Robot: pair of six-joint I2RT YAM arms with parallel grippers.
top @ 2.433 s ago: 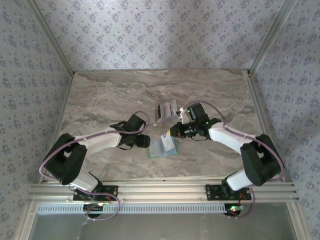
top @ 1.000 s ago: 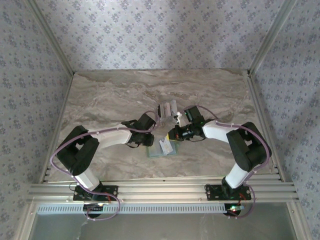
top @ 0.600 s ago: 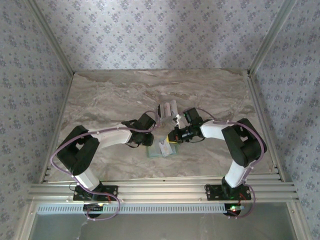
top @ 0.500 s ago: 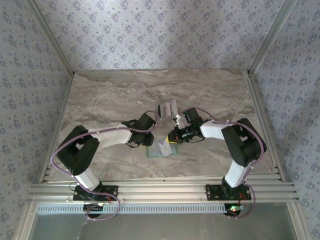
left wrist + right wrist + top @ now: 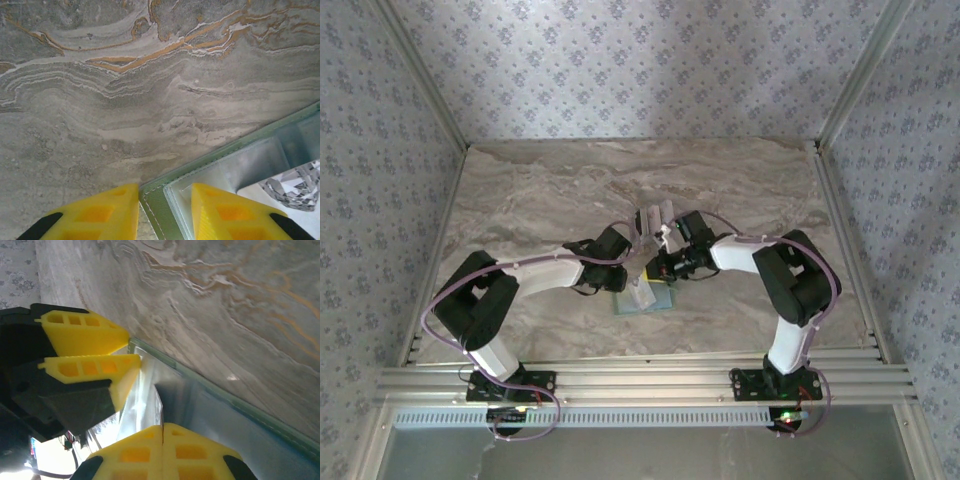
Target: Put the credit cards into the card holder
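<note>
The pale green card holder (image 5: pixel 658 300) lies flat on the marble in front of both arms. My left gripper (image 5: pixel 627 279) stands part open over the holder's corner (image 5: pixel 159 202): one yellow finger (image 5: pixel 102 212) rests on the table beside the edge, the other (image 5: pixel 225 212) on the clear pocket. My right gripper (image 5: pixel 655 271) is shut on a shiny silvery credit card (image 5: pixel 159 407). That card (image 5: pixel 642 292) slants down with its far edge at the holder's pocket (image 5: pixel 200 405), and its mirror face (image 5: pixel 295 184) shows in the left wrist view. More credit cards (image 5: pixel 655 217) lie just behind the grippers.
Both forearms converge over the middle of the marble table (image 5: pixel 540 190). The left gripper's fingers (image 5: pixel 87 332) sit right next to the held card. Patterned walls and metal posts (image 5: pixel 850 80) close in the sides, and a rail (image 5: pixel 640 380) runs along the near edge.
My right gripper has slid a little to the left and brought the card lower over the holder. The left gripper has stayed at the holder's corner.
</note>
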